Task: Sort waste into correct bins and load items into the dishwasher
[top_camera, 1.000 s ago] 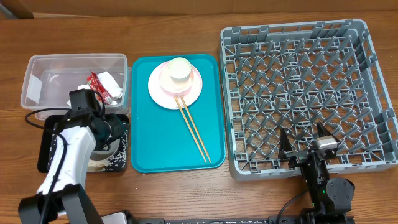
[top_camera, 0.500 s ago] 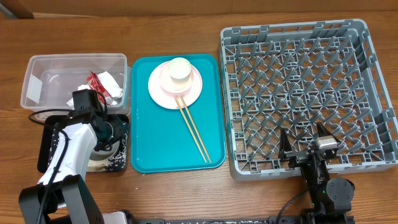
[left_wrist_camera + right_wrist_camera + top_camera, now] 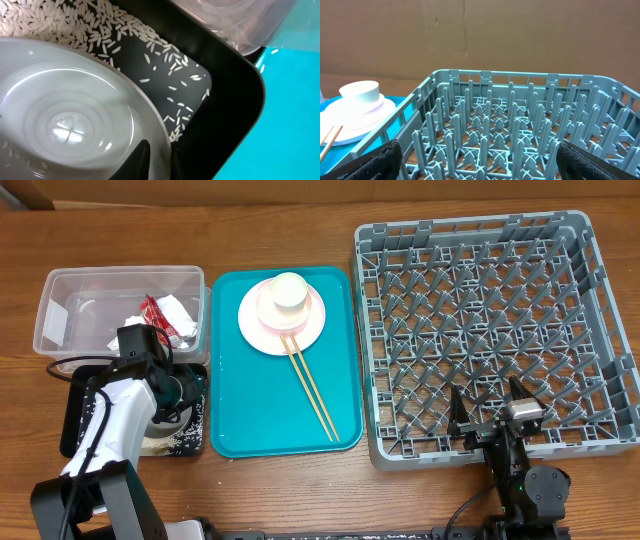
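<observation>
The white bowl [image 3: 65, 120] is cut off close up. From above, the arm hides most of it. It sits in the black tray [image 3: 227, 115] among rice [image 3: 170, 65]. The left gripper [image 3: 157, 161] seems pinched on its near rim. The right gripper [image 3: 477, 156] is wide open and empty, by the grey rack [image 3: 520, 80].

The overhead camera looks straight down from high above the whole brown wooden table [image 3: 300, 490]. The left wrist camera hangs very close over a glossy white round bowl [image 3: 65, 125] and the shallow black rectangular tray [image 3: 225, 115], both at overhead's left. The right wrist camera looks low and level across the large grey pegged plastic dish rack [image 3: 520, 130], sharing it and the pale pink round plate [image 3: 365, 120] with overhead.
</observation>
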You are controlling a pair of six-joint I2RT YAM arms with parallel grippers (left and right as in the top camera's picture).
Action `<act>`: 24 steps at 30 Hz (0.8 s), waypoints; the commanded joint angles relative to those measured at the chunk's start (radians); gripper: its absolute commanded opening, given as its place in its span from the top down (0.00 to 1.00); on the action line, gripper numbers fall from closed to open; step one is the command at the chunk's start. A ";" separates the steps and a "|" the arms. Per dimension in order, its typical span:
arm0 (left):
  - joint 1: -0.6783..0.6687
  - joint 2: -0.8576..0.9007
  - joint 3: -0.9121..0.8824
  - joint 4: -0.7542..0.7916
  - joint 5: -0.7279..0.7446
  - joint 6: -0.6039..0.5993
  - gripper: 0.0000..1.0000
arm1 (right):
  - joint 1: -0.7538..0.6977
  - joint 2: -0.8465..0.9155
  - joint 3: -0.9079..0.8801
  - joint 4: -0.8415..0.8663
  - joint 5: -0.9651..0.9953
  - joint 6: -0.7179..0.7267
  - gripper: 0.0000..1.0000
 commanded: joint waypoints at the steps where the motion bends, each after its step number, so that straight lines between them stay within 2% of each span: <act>1: -0.007 0.006 -0.014 0.004 -0.004 -0.006 0.84 | -0.004 -0.010 -0.011 0.005 -0.005 -0.003 0.00; 5: -0.007 0.006 -0.027 0.008 -0.010 -0.006 0.85 | -0.004 -0.010 -0.011 0.005 -0.005 -0.003 0.00; 10: -0.007 0.006 -0.028 0.008 -0.033 -0.006 0.96 | -0.004 -0.010 -0.011 0.005 -0.005 -0.004 0.00; 17: -0.005 -0.002 -0.008 -0.006 -0.040 -0.012 0.96 | -0.004 -0.010 -0.011 0.005 -0.005 -0.003 0.00; 24: -0.005 -0.080 0.142 -0.156 -0.041 -0.029 0.96 | -0.004 -0.010 -0.011 0.005 -0.005 -0.004 0.00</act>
